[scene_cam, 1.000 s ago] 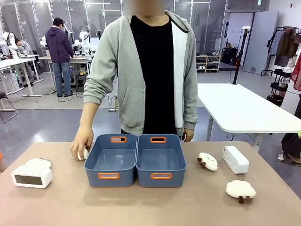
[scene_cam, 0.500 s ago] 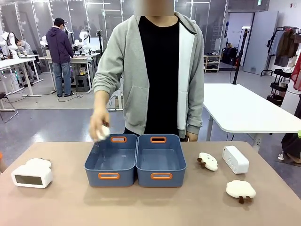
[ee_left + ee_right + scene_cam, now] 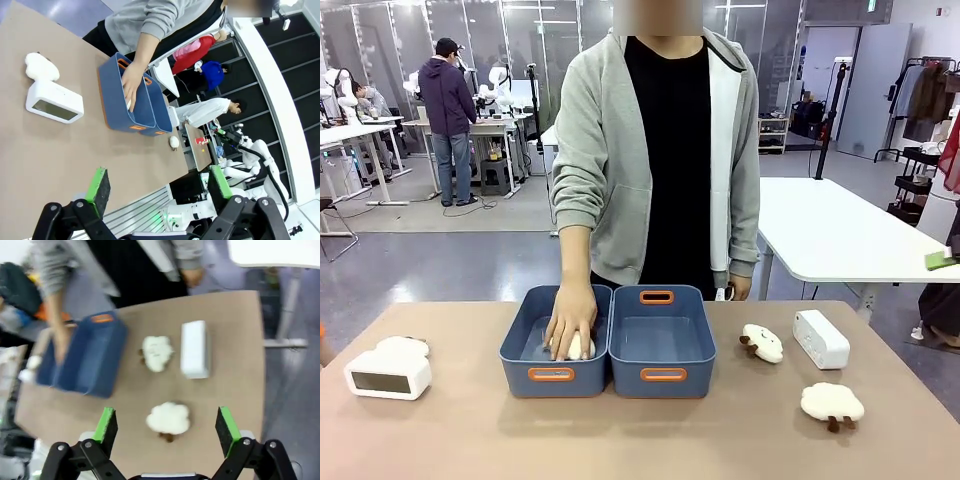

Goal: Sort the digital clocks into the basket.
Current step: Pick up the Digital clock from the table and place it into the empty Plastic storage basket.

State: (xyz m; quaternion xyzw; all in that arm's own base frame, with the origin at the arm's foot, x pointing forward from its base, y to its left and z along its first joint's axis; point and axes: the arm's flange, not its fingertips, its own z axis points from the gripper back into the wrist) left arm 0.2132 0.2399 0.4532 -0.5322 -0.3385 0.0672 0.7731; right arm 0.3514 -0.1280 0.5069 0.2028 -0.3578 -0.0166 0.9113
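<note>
Both pincers are wide open and hold nothing. The left pincer (image 3: 158, 172) hangs over the left side of the brown table (image 3: 450, 430), and the right pincer (image 3: 166, 412) hangs over the right side, above a fluffy sheep toy (image 3: 168, 418). The room is big, with a grey floor, white tables and glass walls, and another person stands far back on the left. Two blue baskets sit side by side in the middle of the table, touching: the left basket (image 3: 520, 375) and the right basket (image 3: 692, 378), each with orange handle slots. A person in a grey jacket stands behind them, with one hand (image 3: 570, 322) down in the left basket on a white sheep (image 3: 580, 347). The left clock (image 3: 388, 375) stands on the table well to the left of the baskets, with a third sheep (image 3: 403, 346) just behind it. The right clock (image 3: 821, 339) lies on the right side, beside a fourth sheep (image 3: 762, 342). Its face is turned away, and the left clock's numbers are too small to read.
</note>
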